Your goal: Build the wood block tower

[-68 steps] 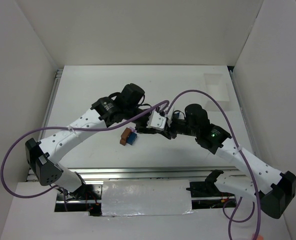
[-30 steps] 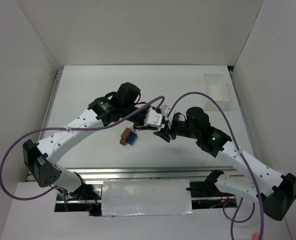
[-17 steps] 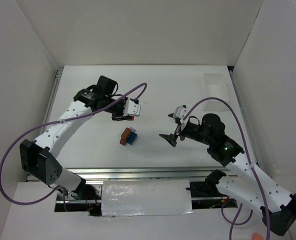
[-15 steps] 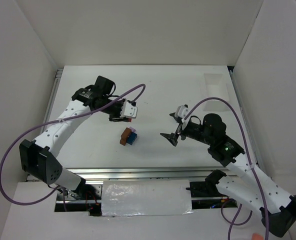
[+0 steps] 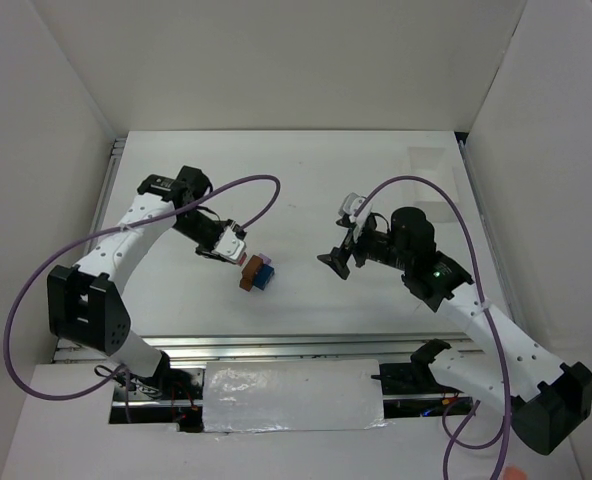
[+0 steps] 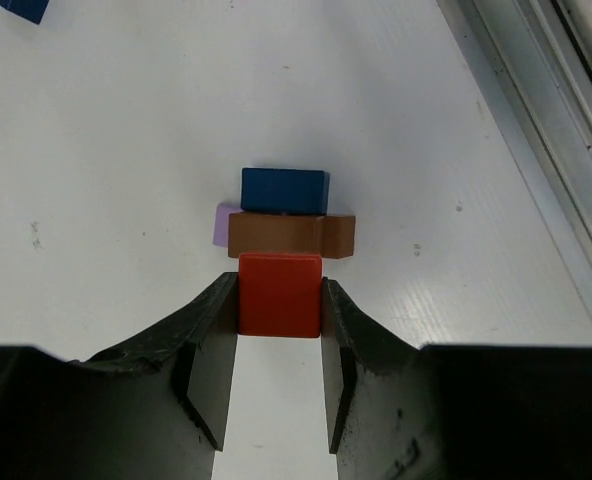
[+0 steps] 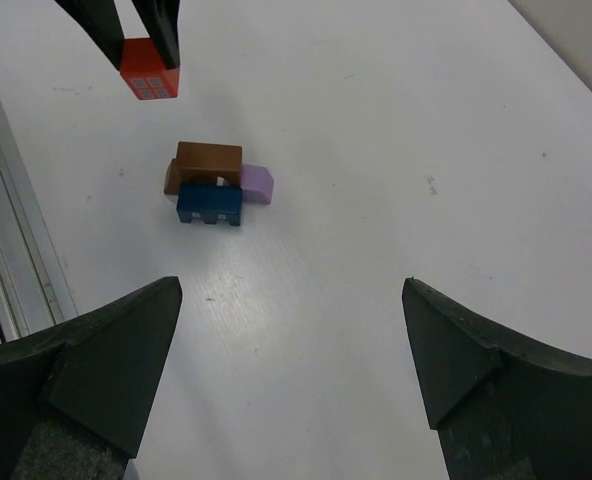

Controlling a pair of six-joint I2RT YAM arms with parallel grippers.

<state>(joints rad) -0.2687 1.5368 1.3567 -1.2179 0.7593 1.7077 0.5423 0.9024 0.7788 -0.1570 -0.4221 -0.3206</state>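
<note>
Four blocks of the wood block tower (image 5: 257,272) sit clustered mid-bench (image 5: 376,170): two brown blocks (image 6: 281,235) with a blue block (image 6: 284,189) and a pale purple block (image 6: 225,224) touching them. Our left gripper (image 5: 226,247) is clamped on a red block (image 6: 279,294), just beside the cluster and not yet set down. Our right gripper (image 5: 334,262) hangs spread wide and empty, well apart. We judge the build partly done, with the red one left to place.

The worktop (image 5: 376,180) is flat and white. Tall white walls (image 5: 276,60) stand on three sides of it. A silver metal rail (image 5: 104,190) runs along its left edge. The light is bright and even.
</note>
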